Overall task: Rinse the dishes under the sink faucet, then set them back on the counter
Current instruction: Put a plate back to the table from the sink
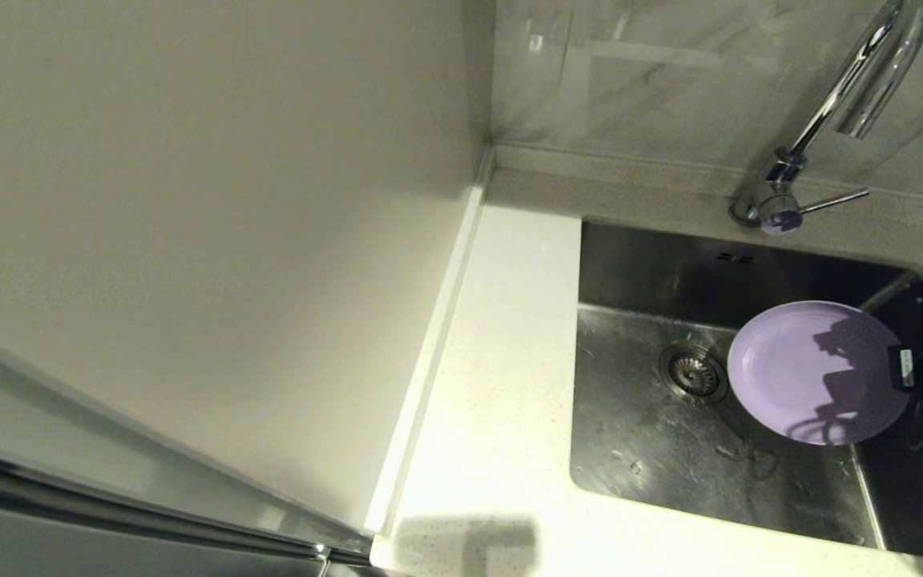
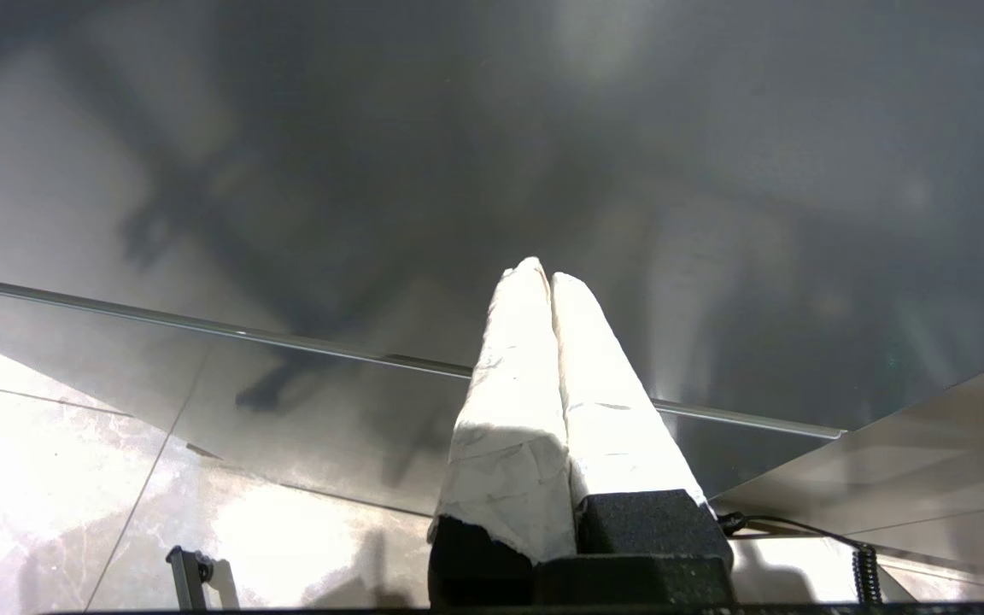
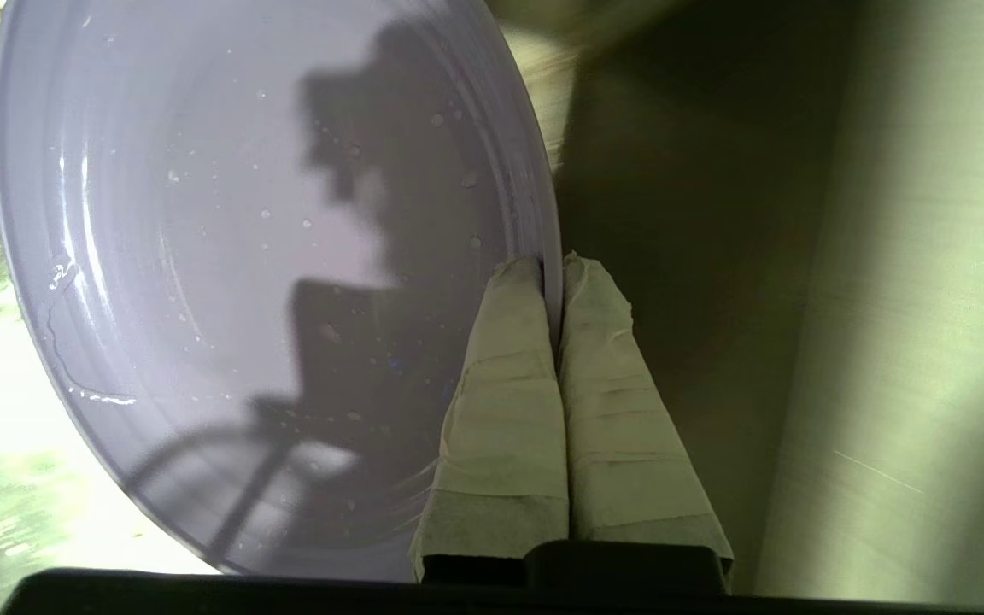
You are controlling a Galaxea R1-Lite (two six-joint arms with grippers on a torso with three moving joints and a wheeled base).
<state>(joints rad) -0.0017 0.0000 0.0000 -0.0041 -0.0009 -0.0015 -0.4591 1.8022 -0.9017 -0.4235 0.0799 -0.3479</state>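
A lilac round plate (image 1: 806, 369) hangs over the right side of the steel sink (image 1: 630, 449), beside the round drain strainer (image 1: 692, 371). My right gripper (image 1: 902, 367) comes in from the right edge and is shut on the plate's rim. In the right wrist view its taped fingers (image 3: 509, 376) pinch the plate (image 3: 227, 256), which carries water drops. The chrome gooseneck faucet (image 1: 854, 80) stands behind the sink, no water running from it. My left gripper (image 2: 541, 278) is shut on nothing, away from the sink, out of the head view. The bowls are out of view.
The white speckled counter (image 1: 493, 385) runs along the left of the sink, with a raised edge strip (image 1: 429, 353) against a pale wall. The faucet's thin side lever (image 1: 834, 200) points right. The sink floor is wet.
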